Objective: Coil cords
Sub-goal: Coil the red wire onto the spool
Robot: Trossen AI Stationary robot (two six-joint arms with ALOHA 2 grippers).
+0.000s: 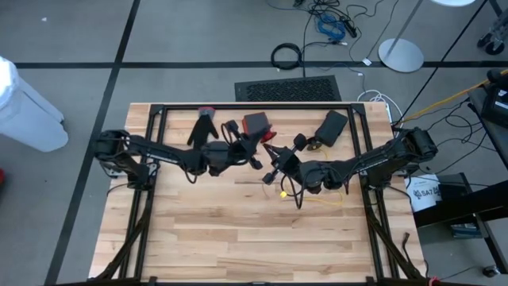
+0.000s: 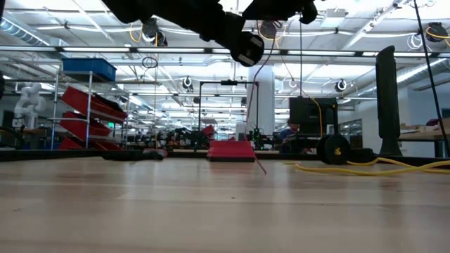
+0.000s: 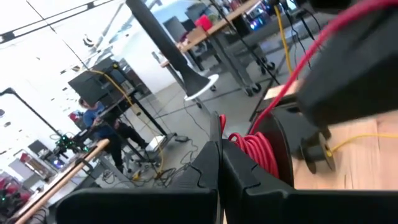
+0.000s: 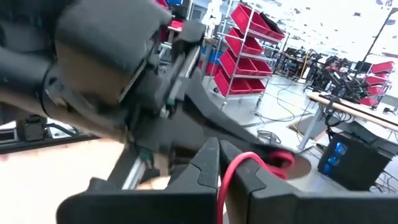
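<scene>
— What's nearest us on the table (image 1: 238, 238)?

— The yellow cord (image 1: 321, 198). It lies loose on the wood, a little right of the middle, under the right arm's forearm. A black cord (image 1: 295, 191) trails down beside it, touching or crossing it; I can't tell which.

— And the arms?

— Both reach in to the middle of the table and are raised off the wood, tips close to each other. The left gripper (image 3: 217, 146) has its fingers closed on the thin rim of a black spool.

— The right one?

— The right gripper (image 4: 217, 144) is pinched on a thin red cord (image 4: 252, 155). The cord runs up through the seam of the fingers, then arcs away in a loop.

— Where does the red cord go?

— Towards the black spool (image 3: 292, 134) in the left gripper, with red turns wound beside it. From the left arm's side it bends in a slack curve.

— Farther back?

— Along the far edge, a glove (image 1: 205, 125) on the left, a red block (image 1: 255, 121) near the middle and a black slab (image 1: 332, 125) to the right, each apart from the others.

— Beyond the table?

— A thick cable ring (image 1: 286, 56) on the floor, and racks of red bins (image 4: 249, 28) out in the room.
</scene>
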